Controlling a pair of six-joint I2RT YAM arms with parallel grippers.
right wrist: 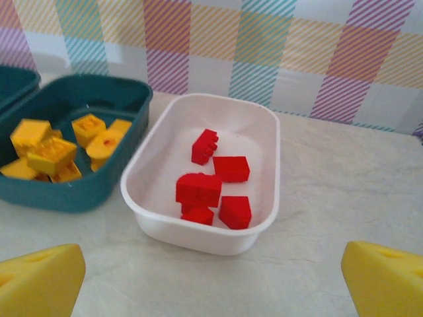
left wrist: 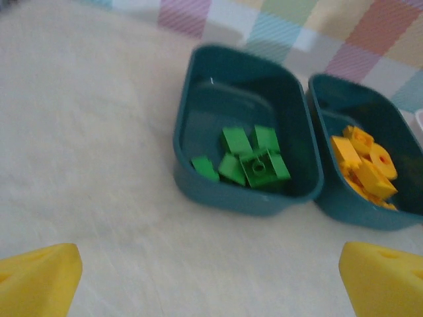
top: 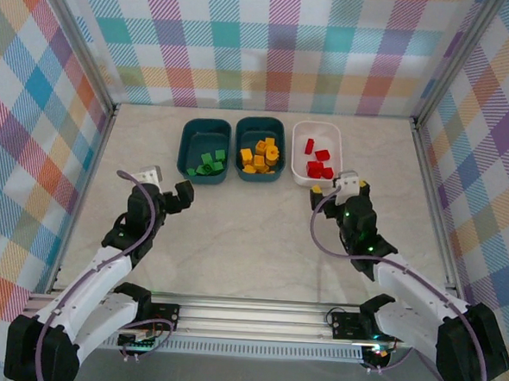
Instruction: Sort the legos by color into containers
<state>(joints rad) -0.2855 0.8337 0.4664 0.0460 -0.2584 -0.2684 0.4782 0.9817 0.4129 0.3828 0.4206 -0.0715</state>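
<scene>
**Q:** Where do the bricks stand?

**Op:** Every brick I can see lies inside a bin. The green bricks (left wrist: 248,162) are in the left teal bin (left wrist: 198,99). The yellow bricks (right wrist: 56,148) are in the middle teal bin (right wrist: 66,198). The red bricks (right wrist: 211,185) are in the white bin (right wrist: 198,241). Each bin holds one colour, so I judge the sort finished or very nearly so.

**Q:** And the grippers?

**Op:** The left gripper (top: 170,190) hangs above the table (top: 251,242), near the green bin. Its jaws are spread wide, with nothing between the yellow pads (left wrist: 39,277). The right gripper (top: 334,185) sits just beside the near edge of the white bin, also spread and carrying nothing.

**Q:** Why are things placed this way?

**Op:** The three bins stand side by side in a row at the far side, which leaves the nearer table free for working. As I read it, each arm faces the bin closest to its own side. That lets the wrist cameras look straight in, so I can check the colours.

**Q:** Any risk?

**Op:** A stray brick could be hidden under an arm. I cannot rule that out from here.
</scene>
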